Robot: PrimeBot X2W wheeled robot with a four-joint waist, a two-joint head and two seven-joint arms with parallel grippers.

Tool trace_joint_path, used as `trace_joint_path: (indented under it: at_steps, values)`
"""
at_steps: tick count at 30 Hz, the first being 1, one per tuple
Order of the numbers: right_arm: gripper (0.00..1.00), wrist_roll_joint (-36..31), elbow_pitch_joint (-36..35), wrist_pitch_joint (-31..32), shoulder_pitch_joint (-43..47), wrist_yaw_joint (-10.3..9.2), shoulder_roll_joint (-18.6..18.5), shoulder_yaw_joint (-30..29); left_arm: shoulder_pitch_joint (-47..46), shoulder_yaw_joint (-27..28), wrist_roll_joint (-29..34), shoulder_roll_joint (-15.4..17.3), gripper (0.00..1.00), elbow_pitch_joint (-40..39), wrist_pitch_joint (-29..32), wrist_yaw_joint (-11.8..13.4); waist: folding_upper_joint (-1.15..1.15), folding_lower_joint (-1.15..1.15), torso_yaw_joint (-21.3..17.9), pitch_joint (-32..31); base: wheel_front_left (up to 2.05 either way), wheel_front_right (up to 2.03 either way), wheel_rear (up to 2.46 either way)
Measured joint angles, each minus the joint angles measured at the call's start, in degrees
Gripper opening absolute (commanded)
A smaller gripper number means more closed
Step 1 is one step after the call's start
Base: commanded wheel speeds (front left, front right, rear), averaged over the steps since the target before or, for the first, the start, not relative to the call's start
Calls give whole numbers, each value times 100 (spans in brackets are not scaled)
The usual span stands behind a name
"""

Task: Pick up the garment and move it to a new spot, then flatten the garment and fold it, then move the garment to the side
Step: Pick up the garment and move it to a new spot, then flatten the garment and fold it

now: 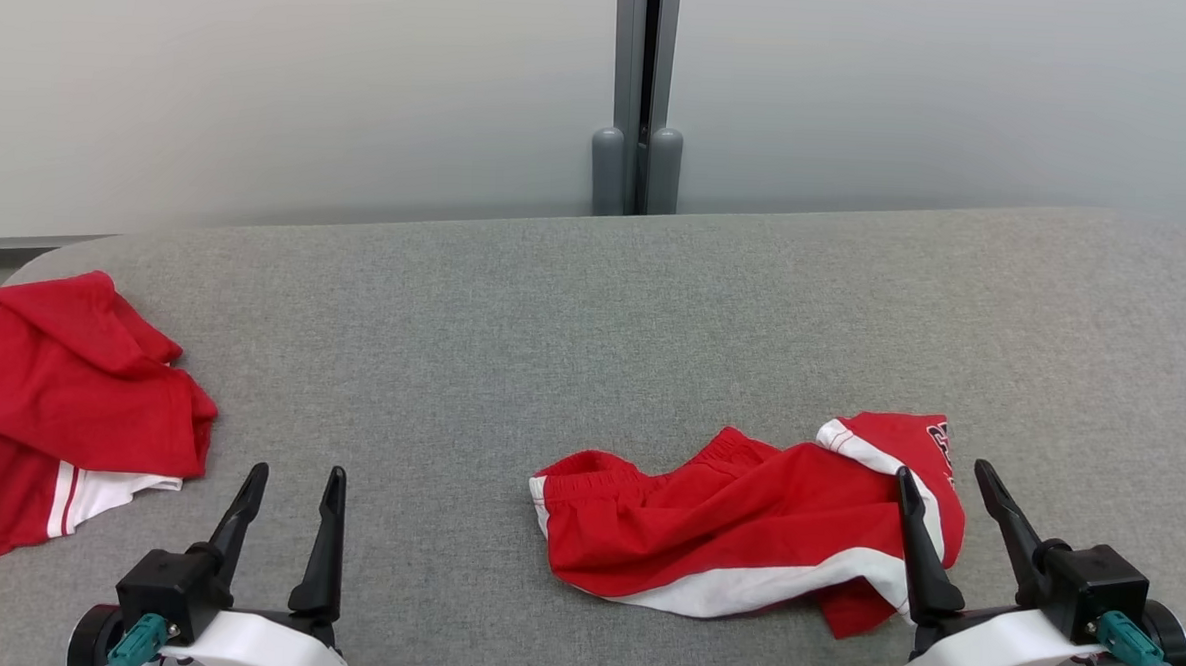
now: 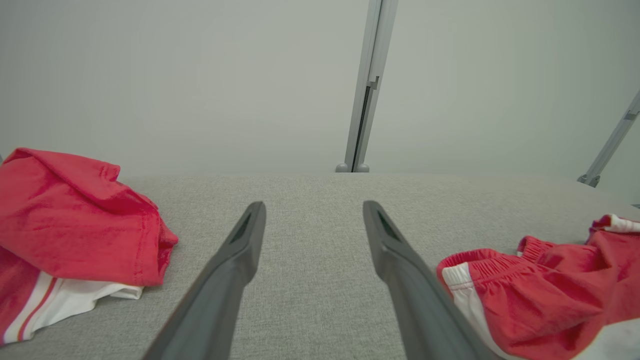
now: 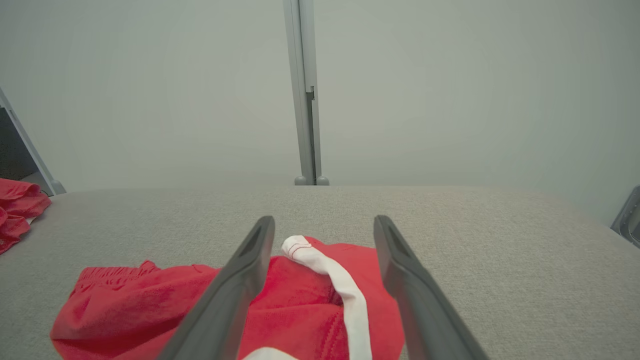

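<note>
The garment [image 1: 745,520] is a pair of red shorts with white trim, lying crumpled on the grey fabric table [image 1: 554,311] right of centre. My right gripper [image 1: 944,470] stands open just above its right end, the white-edged leg hem showing between the fingers in the right wrist view [image 3: 325,219]. Nothing is held there. My left gripper [image 1: 298,472] is open over bare table at the lower left, well apart from the garment [image 2: 545,285], which lies to the right of its fingers [image 2: 314,205]. The garment [image 3: 150,305] spreads left under the right gripper.
A second red garment [image 1: 60,390] with white stripes lies bunched at the table's left edge, also seen in the left wrist view [image 2: 75,215]. A grey post [image 1: 641,95] stands behind the table's far edge. Bare table stretches across the middle and back.
</note>
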Motion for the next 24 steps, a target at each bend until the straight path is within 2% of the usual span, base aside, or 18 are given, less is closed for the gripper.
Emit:
trace_joint_path:
  at_steps: [24]
  values:
    - [100,-45,-301,214,151,0,0,29,30,-74,-1,12,100,36,0,64,0,0,-19,23,0,0,0]
